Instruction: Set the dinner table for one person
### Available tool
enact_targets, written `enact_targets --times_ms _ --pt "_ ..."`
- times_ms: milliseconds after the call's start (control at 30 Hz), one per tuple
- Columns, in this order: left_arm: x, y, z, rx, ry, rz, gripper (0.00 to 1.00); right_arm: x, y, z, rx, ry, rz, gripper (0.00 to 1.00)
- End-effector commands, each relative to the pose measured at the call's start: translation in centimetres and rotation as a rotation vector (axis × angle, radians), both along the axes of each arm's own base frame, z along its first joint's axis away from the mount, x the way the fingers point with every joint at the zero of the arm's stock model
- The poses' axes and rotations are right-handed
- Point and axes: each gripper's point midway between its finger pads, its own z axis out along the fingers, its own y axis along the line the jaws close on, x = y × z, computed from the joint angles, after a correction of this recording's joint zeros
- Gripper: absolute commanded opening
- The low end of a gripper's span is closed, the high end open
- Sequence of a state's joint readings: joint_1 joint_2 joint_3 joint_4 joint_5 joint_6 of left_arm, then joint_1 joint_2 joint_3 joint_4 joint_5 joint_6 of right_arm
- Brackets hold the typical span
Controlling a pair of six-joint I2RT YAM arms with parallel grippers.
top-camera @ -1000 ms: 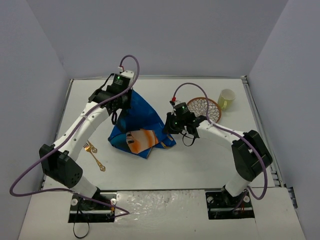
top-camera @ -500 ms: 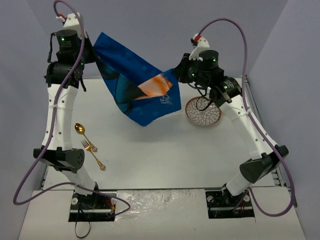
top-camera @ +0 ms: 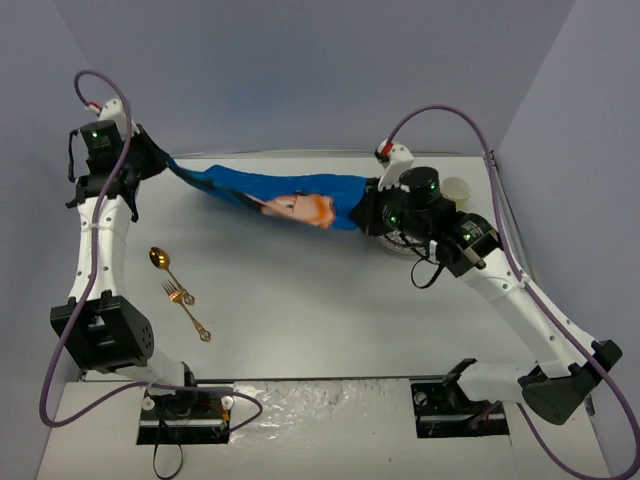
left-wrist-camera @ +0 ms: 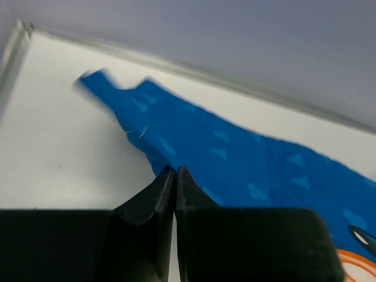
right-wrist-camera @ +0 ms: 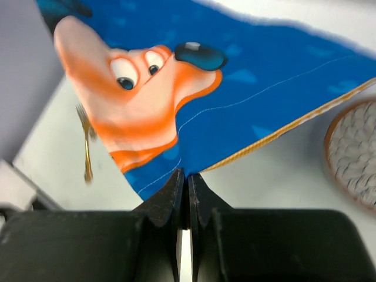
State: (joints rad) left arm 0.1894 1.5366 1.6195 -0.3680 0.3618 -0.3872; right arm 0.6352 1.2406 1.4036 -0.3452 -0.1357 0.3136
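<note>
Placemat (top-camera: 290,198): blue cloth with an orange cartoon face, held up over the far half of the tabletop (top-camera: 330,300), spread out as an open sheet, narrow from above only because seen nearly edge-on. Long axis left to right, running from the far-left corner towards the right, printed face nearer the right end. Left gripper (top-camera: 160,161): pinched tight on the plain blue end, jaws together on the cloth in the left wrist view (left-wrist-camera: 175,176). Right gripper (top-camera: 366,207): likewise clamped on the opposite end, close by the yellow-stitched hem, jaws pressed together in the right wrist view (right-wrist-camera: 187,179). Each arm at one end, so neither nearer than the other; cloth reaching inward from both. Impossible to tell whether the lower edge brushes the surface. Nearer the bases on the left: gold spoon (top-camera: 160,259) and fork (top-camera: 190,315), lying loose, well apart from the cloth. Just beside the right gripper: patterned plate (right-wrist-camera: 358,158), largely hidden from above, with a pale cup (top-camera: 458,190) beyond. Probably next: bring both ends nearward and down together, keeping the axis crosswise, to spread the sheet flat on the bare middle between cutlery and plate.
</note>
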Motion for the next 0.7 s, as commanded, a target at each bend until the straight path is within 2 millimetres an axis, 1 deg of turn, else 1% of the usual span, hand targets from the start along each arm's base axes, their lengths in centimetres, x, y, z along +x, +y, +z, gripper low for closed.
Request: enact_targets --times_ms 0,33,100,133,167,233,300,367,467,567,667 --pt "-1.2 -1.2 -4.9 -0.043 -0.032 -0.026 0.0 -4.4 2.6 -8.5 -0.044 0.158 0.093 0.0" --pt "-1.3 -1.0 -6.4 -0.043 -0.02 -0.014 0.0 -5.3 3.3 -10.1 -0.05 0.181 0.104 0.0" --pt "-2.0 -0.3 -9.6 -0.038 0.037 0.028 0.0 -7.5 3.7 -15.4 -0.096 0.274 0.124 0.0" --pt "-2.1 0.1 -10.9 -0.038 0.061 0.047 0.0 -8.1 4.5 -16.1 -0.088 0.291 0.134 0.0" --pt "-2.2 0.3 -11.9 -0.039 0.078 0.058 0.0 -8.9 4.7 -17.7 -0.099 0.321 0.142 0.0" --pt "-2.2 0.8 -13.3 -0.028 0.105 0.082 0.0 -10.1 5.5 -20.1 -0.122 0.355 0.161 0.0" --pt "-2.1 1.3 -13.9 -0.015 0.117 0.101 0.0 -10.6 5.7 -21.6 -0.144 0.381 0.168 0.0" --pt "-1.9 1.9 -14.7 0.001 0.135 0.119 0.0 -11.0 5.8 -23.8 -0.187 0.427 0.168 0.0" --pt "-1.6 2.8 -15.7 0.012 0.156 0.139 0.0 -11.3 6.1 -25.5 -0.218 0.471 0.181 0.0" --pt "-0.6 4.0 -14.8 0.029 0.115 0.163 0.0 -11.4 7.3 -25.3 -0.22 0.467 0.207 0.0" --pt "0.4 4.8 -13.8 0.032 0.091 0.17 0.0 -11.2 8.5 -25.5 -0.228 0.468 0.219 0.0"
